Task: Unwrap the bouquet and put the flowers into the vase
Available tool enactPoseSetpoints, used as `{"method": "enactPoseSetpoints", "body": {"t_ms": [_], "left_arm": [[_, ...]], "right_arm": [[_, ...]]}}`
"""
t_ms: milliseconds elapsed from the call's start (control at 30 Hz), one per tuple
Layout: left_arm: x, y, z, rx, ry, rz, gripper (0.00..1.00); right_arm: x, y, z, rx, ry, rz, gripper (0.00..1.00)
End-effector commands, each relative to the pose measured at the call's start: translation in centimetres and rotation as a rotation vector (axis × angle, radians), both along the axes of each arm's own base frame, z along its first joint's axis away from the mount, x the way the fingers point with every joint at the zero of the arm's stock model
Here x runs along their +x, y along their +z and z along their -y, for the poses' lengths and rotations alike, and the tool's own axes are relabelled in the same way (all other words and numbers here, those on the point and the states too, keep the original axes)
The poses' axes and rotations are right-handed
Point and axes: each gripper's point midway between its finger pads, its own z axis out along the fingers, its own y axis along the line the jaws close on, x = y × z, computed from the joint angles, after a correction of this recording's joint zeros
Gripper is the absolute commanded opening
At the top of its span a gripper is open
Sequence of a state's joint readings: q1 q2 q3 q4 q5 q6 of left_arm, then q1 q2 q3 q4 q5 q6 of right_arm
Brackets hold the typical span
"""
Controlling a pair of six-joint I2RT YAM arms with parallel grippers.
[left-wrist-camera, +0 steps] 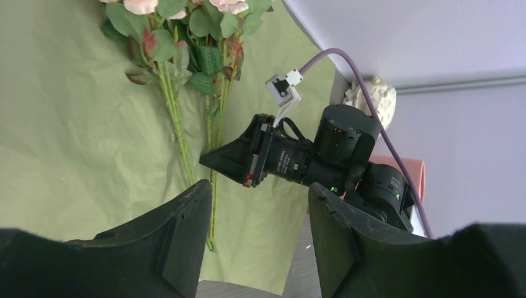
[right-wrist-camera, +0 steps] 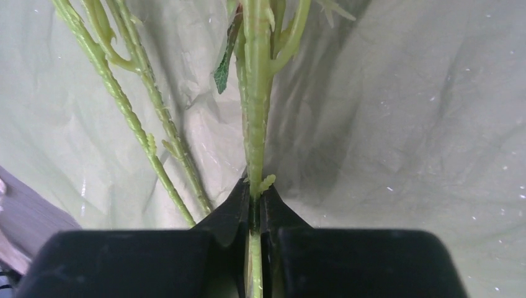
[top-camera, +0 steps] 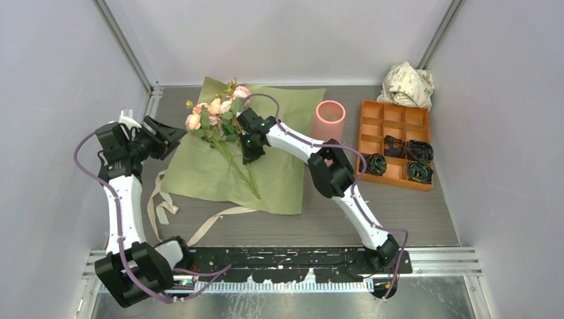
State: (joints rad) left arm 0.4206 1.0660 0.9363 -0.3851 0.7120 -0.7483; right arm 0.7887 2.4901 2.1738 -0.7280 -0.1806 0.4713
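Right claw (top-camera: pixel 249 157) is pinched shut on one green stem (right-wrist-camera: pixel 255 124). Its wrist cam shows both fingertips squeezed onto it w/ no gap, and the stem runs straight up from between them. Two thinner stems (right-wrist-camera: pixel 149 143) lie loose on the paper just left of it, not gripped. From the top cam the grab is roughly mid-stem, below the leafy part.

The flowers (top-camera: pixel 214 119) lie on the bouquet paper (top-camera: pixel 213 176), which is opened out flat, olive side up, across the far-left to middle part of the table (top-camera: pixel 372 212). Rose heads point toward the far edge, stem ends toward the near edge and a bit right.

Left claw (top-camera: pixel 174 136) hangs at the paper's left edge, fingers (left-wrist-camera: pixel 180 236) clearly apart w/ nothing btwn them — its cam looks across the paper at the right claw and the stems.

The vase (top-camera: pixel 327 129) stands upright near the far edge, mouth up, just off the paper's far right corner, btwn the paper and an orange tray (top-camera: pixel 372 126). Some of the tray's near compartments hold dark coiled things (top-camera: pixel 406 159). Can't tell what they are.

A crumpled white printed paper (top-camera: pixel 407 85) sits in the far right corner. The beige ribbon (top-camera: pixel 158 203) lies loose on the table off the paper's near left corner, untied.
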Motion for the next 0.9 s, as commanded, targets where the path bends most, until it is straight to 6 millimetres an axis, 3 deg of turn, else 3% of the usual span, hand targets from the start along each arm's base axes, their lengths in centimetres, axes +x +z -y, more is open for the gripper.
{"method": "enactPoseSetpoints", "body": {"t_ms": [0, 233, 467, 500, 600, 667, 767, 867], "left_arm": [[-0.1, 2.7, 1.8, 0.057, -0.083, 0.122, 0.59], [-0.5, 2.3, 3.2, 0.05, -0.117, 0.119, 0.59], [-0.4, 1.1, 4.9, 0.043, -0.169, 0.097, 0.59], [-0.3, 0.9, 5.1, 0.043, -0.175, 0.092, 0.59], [-0.3, 0.4, 5.9, 0.046, -0.197, 0.082, 0.59], [-0.3, 0.1, 6.3, 0.047, -0.208, 0.074, 0.59], [-0.3, -0.3, 6.5, 0.048, -0.216, 0.065, 0.59], [-0.4, -0.6, 6.6, 0.05, -0.222, 0.057, 0.59]], "right_arm": [[-0.2, 5.7, 0.5, -0.006, 0.009, 0.144, 0.01], [-3.3, 9.7, 2.7, 0.029, 0.015, 0.174, 0.01], [-7.3, 9.5, 5.7, 0.007, 0.021, 0.14, 0.02], [-7.8, 9.1, 6.1, -0.002, 0.023, 0.133, 0.07], [-8.7, 7.6, 7.5, -0.052, 0.011, 0.113, 0.37], [-8.8, 7.0, 8.2, -0.082, 0.003, 0.109, 0.48], [-8.5, 7.5, 8.6, -0.105, -0.003, 0.125, 0.57], [-7.3, 9.6, 8.6, -0.105, -0.015, 0.194, 0.57]]}}
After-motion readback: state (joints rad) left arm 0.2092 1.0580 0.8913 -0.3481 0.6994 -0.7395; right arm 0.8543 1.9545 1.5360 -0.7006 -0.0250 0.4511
